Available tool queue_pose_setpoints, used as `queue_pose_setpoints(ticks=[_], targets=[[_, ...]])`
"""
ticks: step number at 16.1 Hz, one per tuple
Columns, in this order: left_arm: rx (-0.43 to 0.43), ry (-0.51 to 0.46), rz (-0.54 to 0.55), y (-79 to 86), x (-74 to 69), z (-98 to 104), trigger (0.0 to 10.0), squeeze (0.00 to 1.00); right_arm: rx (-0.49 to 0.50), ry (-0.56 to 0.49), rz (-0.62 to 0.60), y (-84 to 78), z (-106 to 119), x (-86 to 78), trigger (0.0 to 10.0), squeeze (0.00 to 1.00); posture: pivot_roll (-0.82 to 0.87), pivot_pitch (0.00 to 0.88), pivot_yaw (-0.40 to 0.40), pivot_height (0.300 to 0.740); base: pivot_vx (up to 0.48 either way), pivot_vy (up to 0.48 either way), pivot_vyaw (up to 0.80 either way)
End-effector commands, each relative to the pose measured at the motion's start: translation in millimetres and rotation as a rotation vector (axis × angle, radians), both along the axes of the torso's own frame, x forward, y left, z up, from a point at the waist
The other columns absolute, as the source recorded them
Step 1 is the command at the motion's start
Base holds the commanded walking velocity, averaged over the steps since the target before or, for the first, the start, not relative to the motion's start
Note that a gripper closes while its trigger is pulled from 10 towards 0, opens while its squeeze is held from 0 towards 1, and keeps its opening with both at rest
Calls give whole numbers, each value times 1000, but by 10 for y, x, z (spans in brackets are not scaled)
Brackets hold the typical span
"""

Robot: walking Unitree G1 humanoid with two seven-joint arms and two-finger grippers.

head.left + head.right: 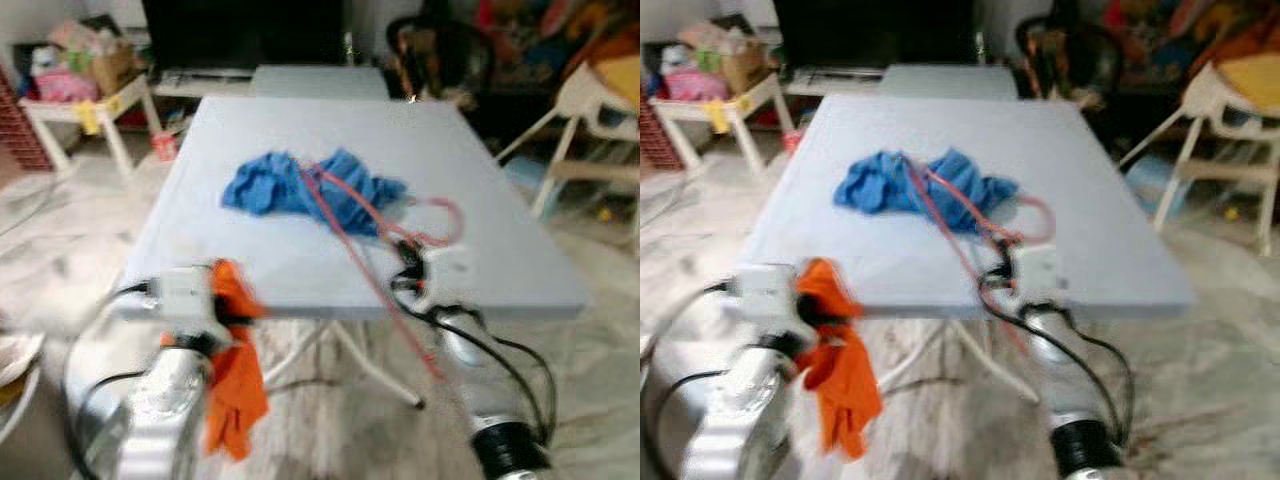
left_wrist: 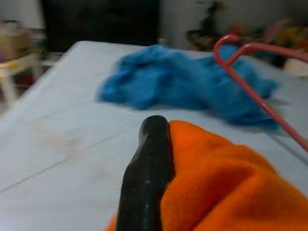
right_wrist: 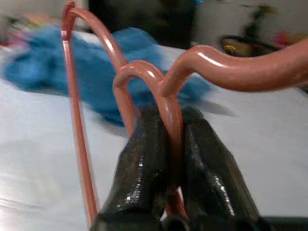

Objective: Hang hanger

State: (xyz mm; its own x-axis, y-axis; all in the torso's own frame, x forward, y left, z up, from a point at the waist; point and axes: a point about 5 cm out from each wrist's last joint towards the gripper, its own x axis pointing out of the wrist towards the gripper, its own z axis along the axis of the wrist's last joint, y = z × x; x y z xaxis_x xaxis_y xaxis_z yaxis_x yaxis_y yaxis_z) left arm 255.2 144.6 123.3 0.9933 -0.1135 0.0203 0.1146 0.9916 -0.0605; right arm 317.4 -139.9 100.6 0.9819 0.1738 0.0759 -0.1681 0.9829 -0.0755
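We see a pale grey rectangular folding table [image 1: 500,250] on white crossed legs; a crumpled blue cloth [image 1: 300,185] lies near its middle; a bright orange cloth [image 1: 235,380] hangs from the left gripper, in front of the table's near edge; beyond the table stands a dark screen [image 1: 245,30]; to the far left, a small white side table [image 1: 75,110] carries a cardboard box and pink clutter; to the right, a white plastic chair [image 1: 590,120]; the floor [image 1: 60,250] is pale marble.

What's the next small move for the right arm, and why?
Probably lift the right gripper a little. Its jaws are shut on the pink hanger, whose frame is held in the air, clear of the blue cloth on the table; it is to be hung up. The left gripper holds an orange cloth.
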Motion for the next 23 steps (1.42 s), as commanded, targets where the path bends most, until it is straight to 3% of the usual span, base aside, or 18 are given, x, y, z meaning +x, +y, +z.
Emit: queue_pose_setpoints(ticks=[1,6,18,20,23], targets=[[15,-21,22,80,2,50,10000,0,-5,35,9,44,-52,-2,10000,0,37,0,-16,740,319,0,-800],[-13,-37,8,28,5,99,10000,0,-11,34,18,45,-48,6,10000,0,38,0,-23,740,0,0,0],[36,-31,49,90,58,130,10000,0,-16,36,25,70,-49,2,10000,0,40,0,-21,740,0,0,0],[77,-53,70,114,79,178,10000,0,-15,35,25,69,-47,-2,10000,0,41,0,-22,740,0,0,0],[157,-173,52,149,184,490,10000,0,-14,35,24,62,-45,-10,10000,0,39,0,-22,740,0,0,0]])
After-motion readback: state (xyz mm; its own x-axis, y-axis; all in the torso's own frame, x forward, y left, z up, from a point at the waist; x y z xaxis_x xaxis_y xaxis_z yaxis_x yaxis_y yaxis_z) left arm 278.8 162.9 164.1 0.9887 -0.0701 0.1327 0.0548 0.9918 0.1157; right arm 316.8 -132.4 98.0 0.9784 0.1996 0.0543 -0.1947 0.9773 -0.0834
